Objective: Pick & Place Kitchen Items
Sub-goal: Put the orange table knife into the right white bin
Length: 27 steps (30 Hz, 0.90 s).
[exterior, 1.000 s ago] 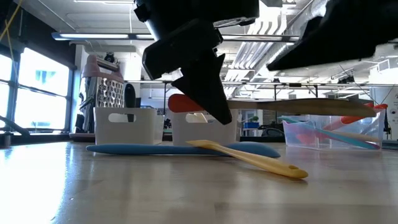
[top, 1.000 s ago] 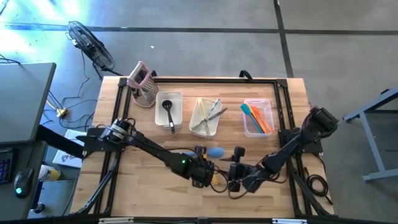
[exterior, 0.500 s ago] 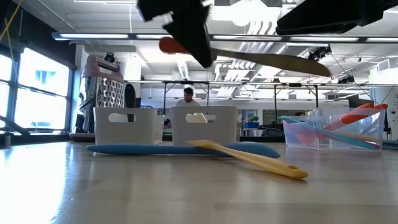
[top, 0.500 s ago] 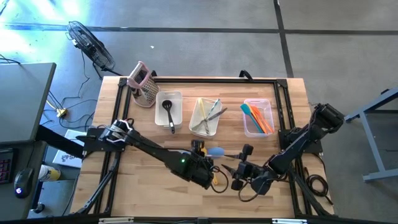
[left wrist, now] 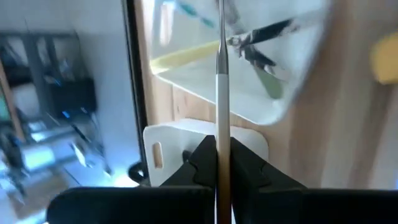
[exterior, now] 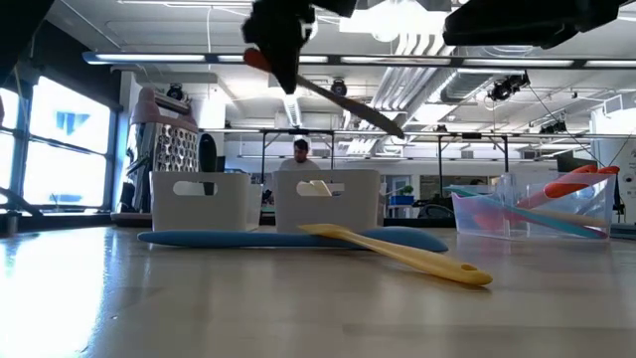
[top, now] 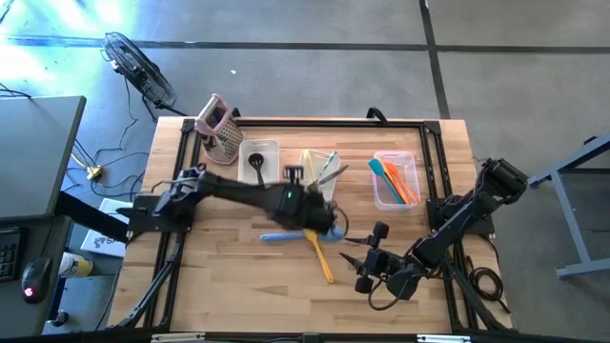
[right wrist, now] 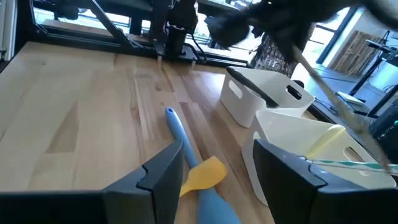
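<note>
since the earlier frame the left gripper (top: 324,217) has swung up from the front of the table toward the middle bin (top: 315,181), lifting a red spatula (exterior: 260,60) clamped by its thin handle. the right gripper (top: 367,262) has risen at about 5 o'clock, fingers apart and empty. a blue spatula (top: 286,235) and a yellow spatula (top: 320,255) lie crossed on the table (top: 219,286). the left bin (top: 258,170) holds a black ladle (top: 259,171), the right bin (top: 396,180) coloured spatulas. no readable writing.
</note>
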Tool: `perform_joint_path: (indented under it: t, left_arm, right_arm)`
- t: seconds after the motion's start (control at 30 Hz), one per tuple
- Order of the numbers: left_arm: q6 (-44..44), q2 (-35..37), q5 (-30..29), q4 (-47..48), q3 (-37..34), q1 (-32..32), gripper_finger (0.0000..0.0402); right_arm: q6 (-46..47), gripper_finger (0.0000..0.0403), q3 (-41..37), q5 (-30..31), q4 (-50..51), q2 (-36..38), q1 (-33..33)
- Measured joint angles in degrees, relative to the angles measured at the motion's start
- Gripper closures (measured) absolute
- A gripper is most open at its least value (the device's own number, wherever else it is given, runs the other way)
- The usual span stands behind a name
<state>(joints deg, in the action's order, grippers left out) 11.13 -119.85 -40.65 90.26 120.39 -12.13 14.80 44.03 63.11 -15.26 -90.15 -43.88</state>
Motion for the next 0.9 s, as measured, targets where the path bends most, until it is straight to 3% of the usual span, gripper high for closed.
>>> perform_joint_path:
  t: [0.23, 0.43, 0.7, 0.9]
  left_arm:
    - [9.8, -0.6, 1.3, -3.0, -0.5, 5.1, 0.0391]
    - [20.1, -0.7, -2.7, -8.4, -6.1, 7.1, 0.0391]
    - [19.6, -0.9, -6.2, -24.0, -13.9, 7.3, 0.0391]
    - [16.1, -0.8, -2.3, -37.4, -17.3, 7.3, 0.0391]
  right_arm:
    - [-0.1, 0.0216, 0.0, 0.0, 0.9, 0.0, 0.0]
    - [0.2, 0.0216, -0.1, 1.8, 1.8, 0.0, -0.2]
    - [1.4, 0.0216, -0.1, 2.7, 4.6, 0.0, -0.5]
    - [4.3, 0.0216, -0.1, 2.8, 7.7, 0.0, -0.9]
